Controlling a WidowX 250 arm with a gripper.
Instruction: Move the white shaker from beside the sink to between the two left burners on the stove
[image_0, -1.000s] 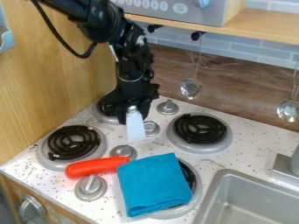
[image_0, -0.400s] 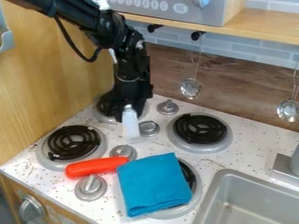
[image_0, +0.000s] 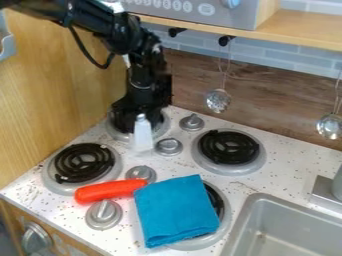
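Pincer (image_0: 141, 116), camera view: located above the burner (image_0: 164, 125) at the stovetop's (image_0: 280, 175) far left corner. I cannot tell how far open it is, or whether it grips the narrow-topped whitish object (image_0: 143, 134) at its lower end. I find that object just beside a grey knob (image_0: 169, 146). Nearer the front edge, a red object (image_0: 110, 191) meets a folded blue cloth (image_0: 175, 210).

Burners (image_0: 83, 162): four. Stovetop knobs (image_0: 103, 214): four. Front knob (image_0: 35, 238), near left: one. Hooks (image_0: 227, 40): two. Hanging utensils (image_0: 218, 100): two. Blue cloth (image_0: 175, 212): one. Orange-red object (image_0: 110, 191): one. Sink (image_0: 284, 222): one. Pale object (image_0: 142, 135), blurred: apparently one.
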